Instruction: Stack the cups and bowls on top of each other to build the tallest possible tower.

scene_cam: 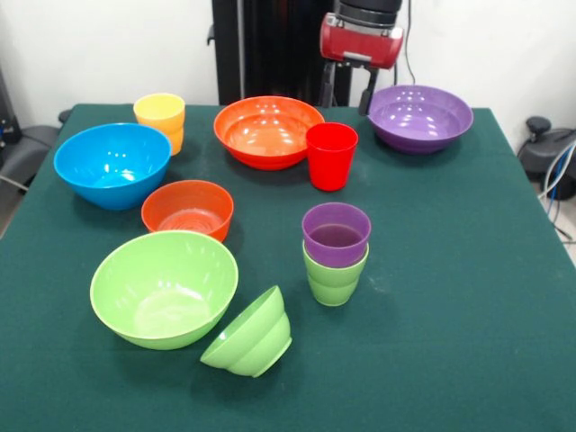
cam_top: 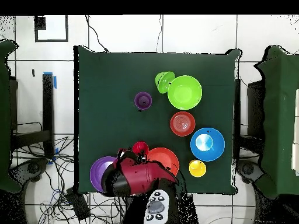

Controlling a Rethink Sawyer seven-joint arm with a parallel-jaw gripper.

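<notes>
- Tower barely begun: a purple cup (scene_cam: 336, 233) nests in a light-green cup (scene_cam: 333, 277) near the green table's (scene_cam: 450, 270) centre, the only stack so far
- Yellow cup (scene_cam: 161, 119) at 10 o'clock and red cup (scene_cam: 331, 155) at 12 stand alone
- All six bowls look empty; the small light-green bowl (scene_cam: 250, 334) lies tipped at 6 o'clock
- Robot arm (scene_cam: 362, 36) hangs at 12 o'clock, and its fingers are open and empty

All the bowls, like the blue bowl (scene_cam: 112, 164) at 9 o'clock, and the 4 cups, like the red cup (scene_cam: 331, 155), look smooth glossy plastic; the table (scene_cam: 468, 297) wears matt green cloth.
</notes>
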